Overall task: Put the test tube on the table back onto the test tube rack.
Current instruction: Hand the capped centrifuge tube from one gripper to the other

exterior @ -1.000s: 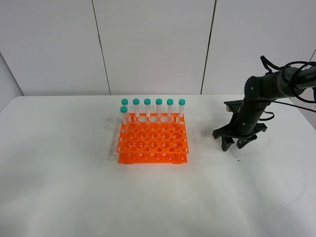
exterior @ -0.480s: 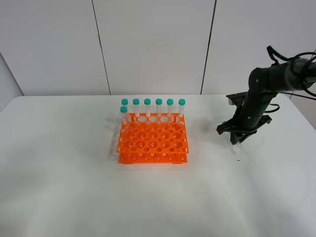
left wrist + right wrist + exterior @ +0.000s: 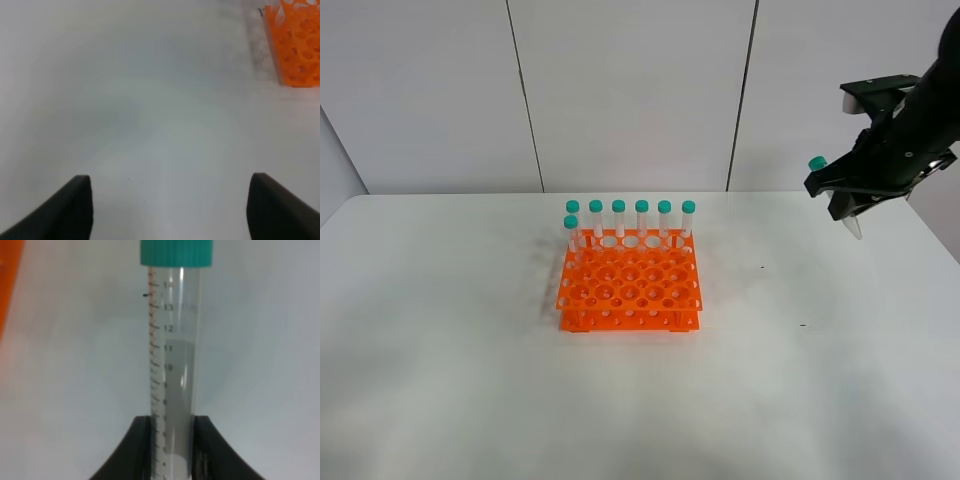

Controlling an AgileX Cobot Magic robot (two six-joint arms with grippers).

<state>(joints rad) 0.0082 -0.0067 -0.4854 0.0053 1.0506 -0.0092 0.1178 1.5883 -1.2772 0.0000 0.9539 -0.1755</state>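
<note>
My right gripper [image 3: 847, 203] is shut on the test tube [image 3: 835, 195] and holds it tilted high above the table [image 3: 770, 380], far right of the orange test tube rack [image 3: 630, 290]. The teal cap [image 3: 817, 163] points up-left and the tip [image 3: 856, 232] points down. In the right wrist view the tube [image 3: 172, 355] is clamped low between the dark fingers [image 3: 141, 450]. Several identical capped tubes [image 3: 642, 218] stand in the rack's back rows. My left gripper [image 3: 170, 210] is open and empty over bare table, with a rack corner [image 3: 297, 45] at the view's edge.
The rack's front rows of holes [image 3: 630, 300] hold nothing. A white panelled wall [image 3: 630, 90] stands behind the table. The left arm is out of the exterior high view.
My right gripper has lifted off the table with the test tube and risen up and to the right. The rack and its tubes have not moved.
</note>
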